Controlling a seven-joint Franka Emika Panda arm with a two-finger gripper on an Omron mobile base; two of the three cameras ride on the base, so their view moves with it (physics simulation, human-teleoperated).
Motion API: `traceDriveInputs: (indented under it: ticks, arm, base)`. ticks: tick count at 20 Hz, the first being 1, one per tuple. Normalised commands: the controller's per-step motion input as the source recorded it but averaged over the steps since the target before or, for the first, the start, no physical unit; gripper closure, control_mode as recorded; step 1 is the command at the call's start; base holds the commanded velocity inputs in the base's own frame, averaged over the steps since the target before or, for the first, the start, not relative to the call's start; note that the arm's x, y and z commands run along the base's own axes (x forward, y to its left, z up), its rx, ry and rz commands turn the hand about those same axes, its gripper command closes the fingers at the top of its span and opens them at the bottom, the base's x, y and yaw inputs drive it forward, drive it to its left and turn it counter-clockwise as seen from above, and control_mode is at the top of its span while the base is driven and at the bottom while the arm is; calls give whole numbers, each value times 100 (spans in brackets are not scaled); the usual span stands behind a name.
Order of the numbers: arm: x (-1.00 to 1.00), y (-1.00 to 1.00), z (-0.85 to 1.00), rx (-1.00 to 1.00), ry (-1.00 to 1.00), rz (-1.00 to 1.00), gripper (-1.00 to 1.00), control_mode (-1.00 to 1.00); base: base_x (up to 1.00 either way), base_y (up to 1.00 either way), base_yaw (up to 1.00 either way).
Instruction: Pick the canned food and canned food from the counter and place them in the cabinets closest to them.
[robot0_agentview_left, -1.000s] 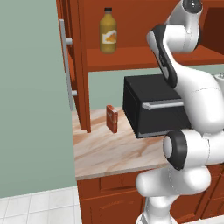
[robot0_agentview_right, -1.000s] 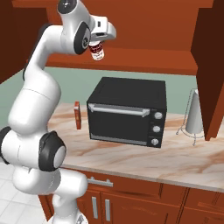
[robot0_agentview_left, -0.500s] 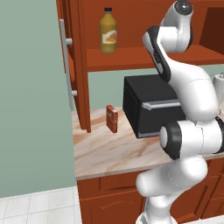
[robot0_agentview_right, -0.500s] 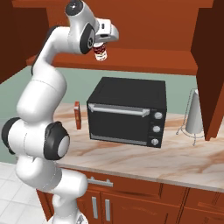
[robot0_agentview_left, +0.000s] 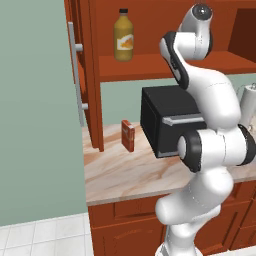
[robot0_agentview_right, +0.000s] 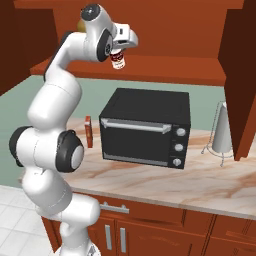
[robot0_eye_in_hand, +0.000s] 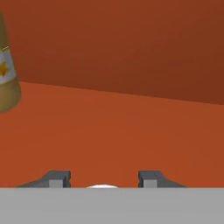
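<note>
On the near table, beside the black oven, just a flat red box and a paper towel roll. Higher – fingers pinching the red-labelled can, carried level with the cabinet shelf, not yet set down. Farther left, a yellow-labelled bottle. Second can unseen – likely still to do.

Both base views look forward and down from behind the arm, left and right, sharing the black oven. Above the oven, the hand view faces the cabinet shelf closely.
</note>
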Motion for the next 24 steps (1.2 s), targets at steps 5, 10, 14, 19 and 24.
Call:
traceDriveInputs:
  ticks: [5,10,14,19,24]
  arm:
    - [34,-1,-5,0,0,0,100,-100]
    - [33,0,-5,0,0,0,100,-100]
    - [24,0,0,0,0,0,100,-100]
    - [0,0,0,0,0,0,-100,-100]
    - [0,0,0,0,0,0,-100,-100]
  base:
    - [0,0,0]
    - [0,0,0]
    - [0,0,0]
    - [0,0,0]
    - [0,0,0]
